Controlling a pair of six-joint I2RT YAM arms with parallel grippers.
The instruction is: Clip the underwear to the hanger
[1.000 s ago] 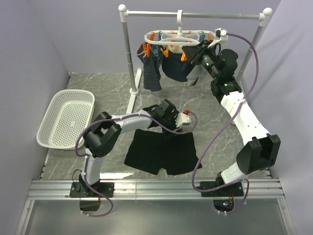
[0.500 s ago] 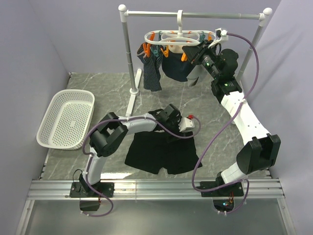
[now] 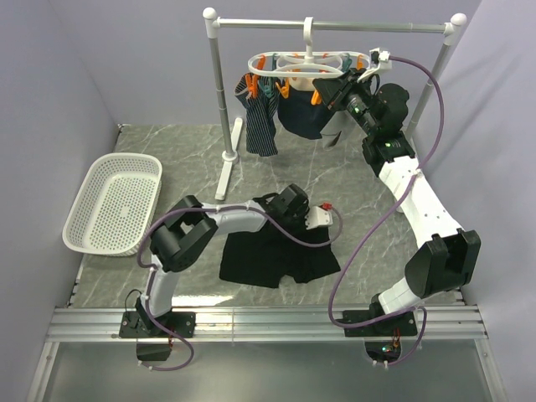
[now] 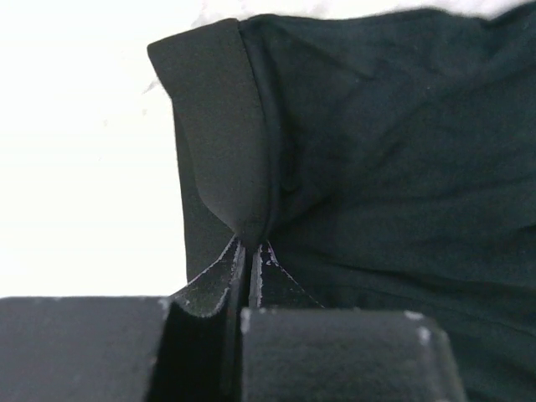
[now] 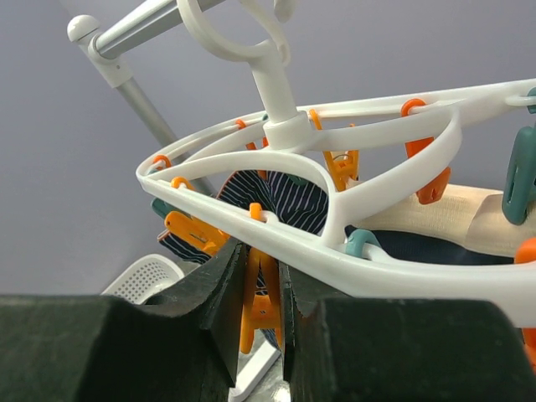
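Underwear (image 3: pixel 276 255) hem is now pinched in the just-closed left claw (image 4: pixel 249 247), ready for lifting; right claw (image 5: pixel 261 272) squeezes an orange peg (image 5: pixel 261 308).

The left arm (image 3: pixel 230 219) and the right arm (image 3: pixel 419 197) are made of smooth white links joined by bulky black joint housings, on black bases (image 3: pixel 151 325). A purple cable (image 3: pixel 435 94) loops loosely along each. The left gripper (image 4: pixel 249 249) has matte black fingers (image 4: pixel 335 352), scuffed pale at the edges.
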